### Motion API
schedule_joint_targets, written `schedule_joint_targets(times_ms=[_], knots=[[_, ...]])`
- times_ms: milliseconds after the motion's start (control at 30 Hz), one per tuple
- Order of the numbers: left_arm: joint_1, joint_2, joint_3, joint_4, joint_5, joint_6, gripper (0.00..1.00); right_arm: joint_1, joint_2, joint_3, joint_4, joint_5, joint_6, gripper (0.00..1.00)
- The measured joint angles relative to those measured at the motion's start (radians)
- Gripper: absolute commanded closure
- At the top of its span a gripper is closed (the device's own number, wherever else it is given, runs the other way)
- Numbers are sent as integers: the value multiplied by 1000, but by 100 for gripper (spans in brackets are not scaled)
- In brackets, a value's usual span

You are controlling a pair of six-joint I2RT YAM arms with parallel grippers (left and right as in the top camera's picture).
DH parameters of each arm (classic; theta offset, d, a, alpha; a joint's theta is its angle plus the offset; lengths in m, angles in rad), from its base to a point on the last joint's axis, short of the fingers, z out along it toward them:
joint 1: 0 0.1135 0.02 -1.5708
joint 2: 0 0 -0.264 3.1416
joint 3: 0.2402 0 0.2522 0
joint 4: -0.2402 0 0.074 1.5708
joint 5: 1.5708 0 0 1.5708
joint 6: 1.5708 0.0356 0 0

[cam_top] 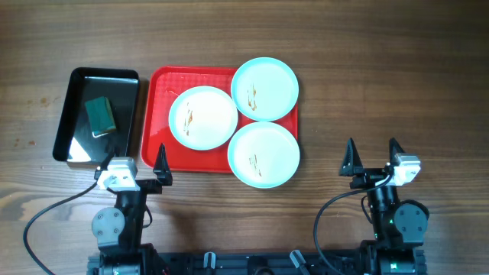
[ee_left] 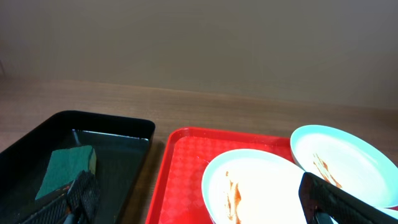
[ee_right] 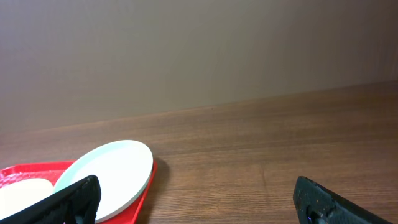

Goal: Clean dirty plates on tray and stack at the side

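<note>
Left gripper (cam_top: 138, 155): your fingers stood spread, holding nothing. Right gripper (cam_top: 372, 150): fingers spread, empty, above the table (cam_top: 428, 76). Three smeared plates (cam_top: 202, 117) lay on the red tray (cam_top: 160, 84), just ahead of your left fingers and ahead-left of the right ones. Black tray (cam_top: 76, 76) with green sponge (cam_top: 99, 114): ahead of the left gripper's left finger.
</note>
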Motion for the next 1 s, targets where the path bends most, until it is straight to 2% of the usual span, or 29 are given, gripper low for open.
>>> schedule_joint_targets(times_ms=[800,1000], knots=[[0,0,0,10,2,0,0,0,0,0,14,14,3,0],[0,1,3,6,5,-29,0,0,0,0,31,-66,8,0]])
